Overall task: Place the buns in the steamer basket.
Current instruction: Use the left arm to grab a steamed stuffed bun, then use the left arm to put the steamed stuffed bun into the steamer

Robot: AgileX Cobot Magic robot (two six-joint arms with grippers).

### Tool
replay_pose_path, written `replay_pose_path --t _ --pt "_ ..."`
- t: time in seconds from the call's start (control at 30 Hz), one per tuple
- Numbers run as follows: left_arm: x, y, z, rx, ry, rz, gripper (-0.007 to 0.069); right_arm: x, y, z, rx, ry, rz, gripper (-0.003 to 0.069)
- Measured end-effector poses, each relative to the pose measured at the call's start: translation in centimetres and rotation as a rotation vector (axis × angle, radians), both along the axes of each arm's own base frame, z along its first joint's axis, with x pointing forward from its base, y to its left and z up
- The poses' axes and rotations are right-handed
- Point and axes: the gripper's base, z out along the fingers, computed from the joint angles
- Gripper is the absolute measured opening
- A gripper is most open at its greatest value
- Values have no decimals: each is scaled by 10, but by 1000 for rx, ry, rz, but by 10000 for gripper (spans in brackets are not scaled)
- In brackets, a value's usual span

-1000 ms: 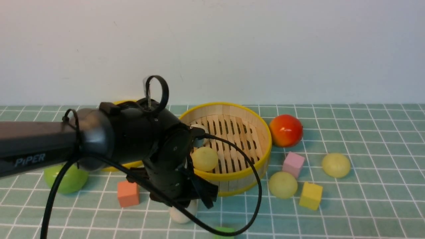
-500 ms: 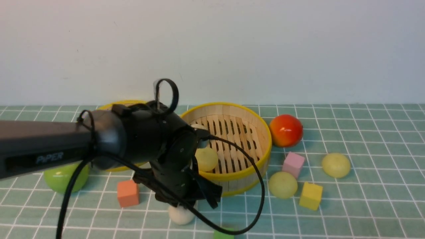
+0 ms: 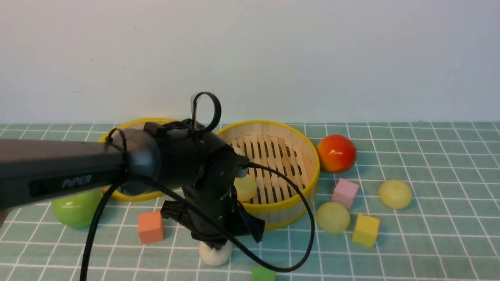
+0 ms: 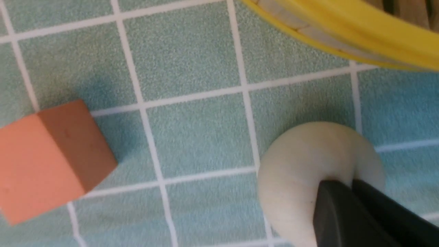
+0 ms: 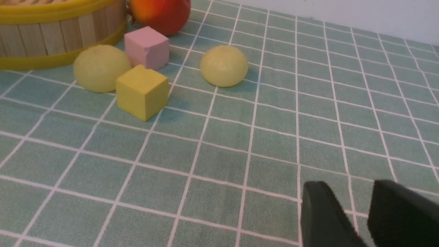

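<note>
On the near side of the steamer basket [image 3: 281, 208], on the checked mat [image 3: 429, 234]: off-white bun [image 3: 214, 254], pinched at its top by the left gripper [image 3: 218, 245], jaws closed tight into it. Grasp step judged in hand. Calls next for a clean lift, then a carry far over the rim. Inside basket: one yellow-green bun [image 3: 246, 187]. Parted and empty: right gripper [image 5: 356, 197].

A green cloth [image 3: 429, 242] ruled in white squares covers the table. An off-white bun [image 3: 214, 254] lies right at the closed jaws of the left gripper [image 3: 217, 245]. An orange cube [image 3: 150, 227] sits to their left, a green cube [image 3: 263, 274] near their right, and the steamer basket [image 3: 281, 212] just beyond. Further left are the lid [image 3: 129, 125] and a green apple [image 3: 74, 210]. Well right of the jaws lie two yellow-green buns [image 3: 333, 217], a pink cube [image 3: 345, 193], a yellow cube [image 3: 365, 230] and a red-orange fruit [image 3: 336, 153].
</note>
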Motion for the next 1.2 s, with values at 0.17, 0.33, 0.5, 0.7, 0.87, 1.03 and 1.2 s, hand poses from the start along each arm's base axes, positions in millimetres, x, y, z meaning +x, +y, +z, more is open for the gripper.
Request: replay_pose_path --t 0.17,0.33,0.5,0.7,0.87,1.03,1.2 --pt "9 -13 46 -37 22 -67 -13 0 0 0 0 0 0 239" --pt "26 -34 115 -199 -127 -143 -13 0 0 0 0 0 0 240" --pt "50 -52 116 -239 -192 -150 -12 0 0 0 0 0 0 240" --pt "78 -73 54 -224 -168 -134 5 0 0 0 0 0 0 240" --pt "86 -75 30 -200 -158 -90 60 0 0 0 0 0 0 240" --pt "87 -75 29 -192 -167 -78 210 0 0 0 0 0 0 240" --pt "80 -69 45 -168 -145 -84 372 0 0 0 0 0 0 240"
